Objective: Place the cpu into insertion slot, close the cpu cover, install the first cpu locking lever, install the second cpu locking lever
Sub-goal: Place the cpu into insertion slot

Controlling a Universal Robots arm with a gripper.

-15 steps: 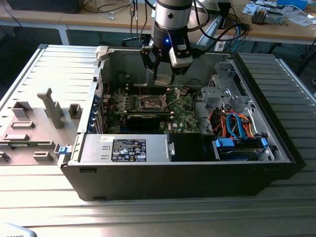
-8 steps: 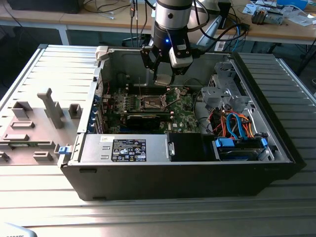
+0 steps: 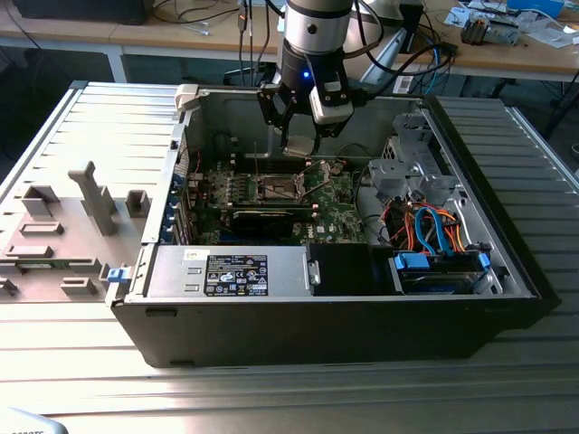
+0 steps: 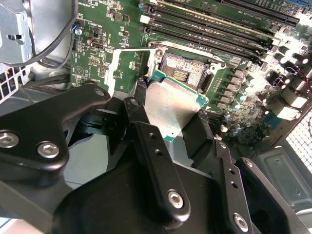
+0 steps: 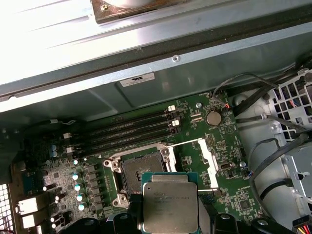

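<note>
My gripper point(image 3: 302, 145) hangs inside the open computer case, above the green motherboard point(image 3: 335, 212). It is shut on the cpu point(image 4: 171, 108), a flat square chip with a pale silver top, also seen in the first wrist view point(image 5: 170, 205), with a black finger point(image 4: 139, 105) on either side. The chip is held in the air a little short of the insertion slot point(image 5: 140, 170), a dark square recess with a metal rim point(image 4: 184, 72), and is not touching it. The cpu cover point(image 5: 204, 157) is swung open beside the socket, a thin silvery frame point(image 4: 122, 66).
Long black memory slots point(image 5: 131, 131) run beside the socket. A long black card point(image 3: 267, 219) lies across the board, with the power supply point(image 3: 231, 271) in front. A drive cage and blue and orange cables point(image 3: 434, 231) are at the exterior view's right. A grey fixture point(image 3: 68, 226) stands outside the case.
</note>
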